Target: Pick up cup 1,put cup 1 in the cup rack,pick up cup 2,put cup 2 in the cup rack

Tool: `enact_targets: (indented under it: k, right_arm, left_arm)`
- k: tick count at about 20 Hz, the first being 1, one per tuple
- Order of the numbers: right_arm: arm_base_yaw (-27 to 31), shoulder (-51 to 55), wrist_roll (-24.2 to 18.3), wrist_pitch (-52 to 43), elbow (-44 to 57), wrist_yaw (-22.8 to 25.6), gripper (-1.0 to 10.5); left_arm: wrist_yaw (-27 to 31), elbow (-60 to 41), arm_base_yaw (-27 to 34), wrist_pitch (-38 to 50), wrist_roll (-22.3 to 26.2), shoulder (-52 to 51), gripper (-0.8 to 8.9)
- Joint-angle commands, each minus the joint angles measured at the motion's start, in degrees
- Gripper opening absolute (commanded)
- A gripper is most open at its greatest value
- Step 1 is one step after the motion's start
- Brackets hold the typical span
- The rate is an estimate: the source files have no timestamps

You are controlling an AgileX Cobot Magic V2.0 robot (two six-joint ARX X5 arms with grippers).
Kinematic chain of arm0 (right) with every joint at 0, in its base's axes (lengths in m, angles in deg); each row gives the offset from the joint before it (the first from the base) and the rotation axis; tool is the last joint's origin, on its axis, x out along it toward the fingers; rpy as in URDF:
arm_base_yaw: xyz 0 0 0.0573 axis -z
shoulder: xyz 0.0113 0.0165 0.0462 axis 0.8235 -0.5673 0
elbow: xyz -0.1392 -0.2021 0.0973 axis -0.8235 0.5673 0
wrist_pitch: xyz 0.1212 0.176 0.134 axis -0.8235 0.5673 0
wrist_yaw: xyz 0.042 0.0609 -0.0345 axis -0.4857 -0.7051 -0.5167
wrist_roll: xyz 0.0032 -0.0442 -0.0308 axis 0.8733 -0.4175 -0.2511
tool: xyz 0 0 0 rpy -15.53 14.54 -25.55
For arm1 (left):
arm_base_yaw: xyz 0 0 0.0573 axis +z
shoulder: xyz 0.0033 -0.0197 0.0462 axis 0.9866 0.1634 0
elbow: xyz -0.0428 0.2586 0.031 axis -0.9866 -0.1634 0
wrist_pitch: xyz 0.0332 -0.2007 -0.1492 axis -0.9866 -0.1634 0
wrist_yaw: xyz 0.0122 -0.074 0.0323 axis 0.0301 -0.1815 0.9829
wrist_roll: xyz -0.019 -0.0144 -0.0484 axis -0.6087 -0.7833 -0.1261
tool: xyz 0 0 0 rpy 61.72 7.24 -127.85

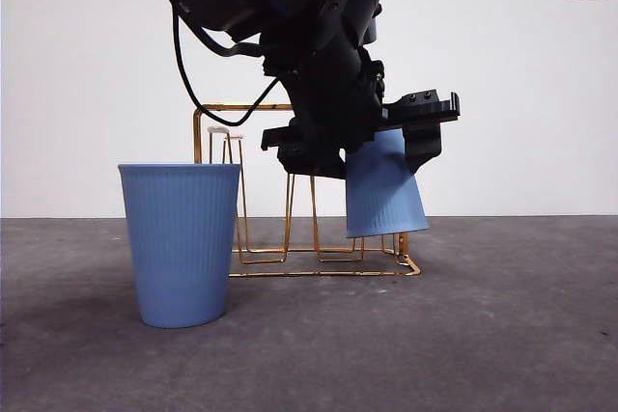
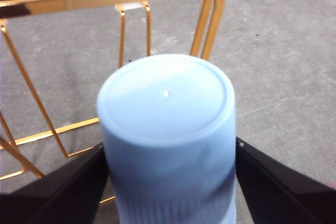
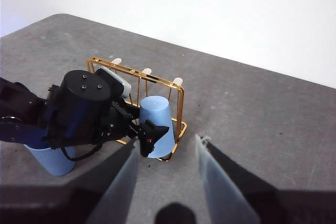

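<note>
Two black jaws of the left gripper [image 2: 168, 182] clamp an upturned blue cup [image 1: 384, 190] at the cup rack's [image 1: 319, 262] three-o'clock end. The right gripper [image 3: 167, 153] hangs spread apart, touching nothing.

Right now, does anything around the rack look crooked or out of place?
Nothing is spilled or damaged. The inverted cup in the left gripper is tilted at the end of the cup rack, not yet hanging straight. The other cup stands upright beside the rack.

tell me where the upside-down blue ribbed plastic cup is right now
The upside-down blue ribbed plastic cup is in the left gripper, over one end of the gold wire cup rack.
</note>
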Motion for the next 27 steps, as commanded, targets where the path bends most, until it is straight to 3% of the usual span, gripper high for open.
enact_targets:
  k: [1, 10, 20, 23, 27]
  right_arm:
    - [0.0, 0.09, -0.26, -0.2, 0.42, 0.2, 1.9]
    - [0.0, 0.09, -0.26, -0.2, 0.42, 0.2, 1.9]
    - [0.0, 0.07, -1.05, -0.2, 0.42, 0.22, 1.9]
    - [0.0, 0.04, -1.03, -0.2, 0.42, 0.22, 1.9]
    - [0.0, -0.02, -0.98, 0.02, 0.42, 0.22, 1.9]
  left_arm:
    - [-1.86, -0.79, -0.28, -2.75, -1.22, 1.01, 4.23]
    - [-5.95, -0.61, -0.17, -5.77, -2.34, 0.87, 4.55]
    - [-14.16, -0.59, -0.48, -18.25, -4.48, -2.19, 4.53]
    - [-18.25, -0.59, -0.48, -21.24, -5.64, -5.35, 4.53]
    - [-28.39, -0.59, -1.42, -21.4, -6.97, -10.27, 4.4]
